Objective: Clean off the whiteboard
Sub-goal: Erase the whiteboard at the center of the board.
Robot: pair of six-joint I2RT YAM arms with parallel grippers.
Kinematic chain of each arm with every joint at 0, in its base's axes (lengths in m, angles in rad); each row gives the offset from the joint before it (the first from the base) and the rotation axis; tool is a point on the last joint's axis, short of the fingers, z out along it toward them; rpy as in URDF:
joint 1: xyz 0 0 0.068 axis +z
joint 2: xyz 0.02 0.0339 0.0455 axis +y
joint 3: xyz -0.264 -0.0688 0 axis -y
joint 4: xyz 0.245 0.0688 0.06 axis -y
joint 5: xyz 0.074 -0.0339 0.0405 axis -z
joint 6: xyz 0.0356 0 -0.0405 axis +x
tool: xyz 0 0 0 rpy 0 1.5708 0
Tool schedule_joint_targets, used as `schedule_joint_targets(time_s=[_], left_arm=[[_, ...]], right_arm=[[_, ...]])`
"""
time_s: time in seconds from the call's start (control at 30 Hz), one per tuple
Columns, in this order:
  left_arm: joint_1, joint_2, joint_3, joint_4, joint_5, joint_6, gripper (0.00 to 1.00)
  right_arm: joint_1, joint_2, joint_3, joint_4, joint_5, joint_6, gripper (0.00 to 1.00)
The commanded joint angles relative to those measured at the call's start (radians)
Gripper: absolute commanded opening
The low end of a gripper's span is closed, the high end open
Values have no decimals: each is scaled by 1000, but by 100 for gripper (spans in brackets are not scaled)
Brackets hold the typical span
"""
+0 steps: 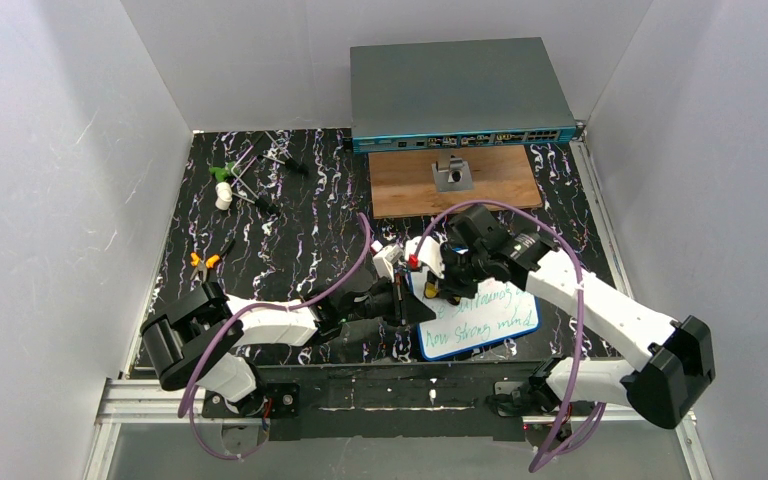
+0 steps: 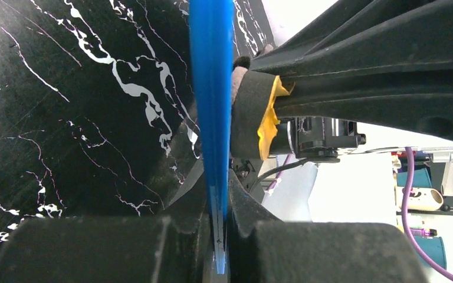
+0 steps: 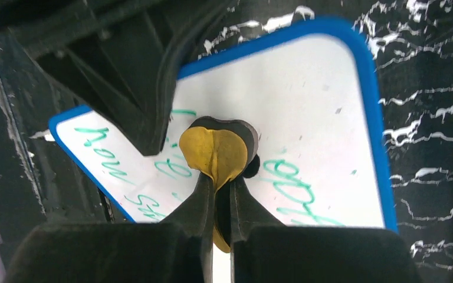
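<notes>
We see the left tool [image 2: 218,233] clamped shut on the blue rim of the whiteboard [image 3: 312,100], which lies at the near side of the desk [image 1: 290,250] between the arms. The right tool [image 3: 219,186] pinches a yellow-and-black eraser pad [image 3: 215,147] against the green writing. We judge that a hard stroke could drag the thin rim out of that clamp and skew the board. The pad, held narrowly, could fold or slip, leaving streaks.

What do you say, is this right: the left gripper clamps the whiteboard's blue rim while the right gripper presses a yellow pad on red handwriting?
The handwriting is green, not red; the right wrist view shows it. The rest holds: left gripper on the blue rim of the whiteboard, right gripper pressing the yellow pad.
</notes>
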Motion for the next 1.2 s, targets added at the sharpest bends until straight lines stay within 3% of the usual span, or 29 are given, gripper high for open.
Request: schedule_joint_targets(time_s=[0.0, 0.2, 0.6, 0.8, 0.9, 1.17], left_arm=[[-13, -19, -7, -4, 23, 34, 0], [-12, -2, 25, -32, 39, 40, 0], [-12, 6, 15, -8, 38, 19, 0], [-13, 7, 15, -8, 47, 22, 0], [-13, 5, -5, 15, 39, 10, 0], [-12, 24, 14, 14, 48, 7, 0]], right_arm=[[-19, -65, -76, 77, 113, 28, 1], [-57, -61, -28, 160, 187, 121, 1], [-24, -43, -16, -38, -116, -34, 1], [-82, -68, -61, 141, 84, 108, 1], [-125, -78, -42, 183, 106, 168, 1], [-124, -50, -38, 101, -111, 105, 1]])
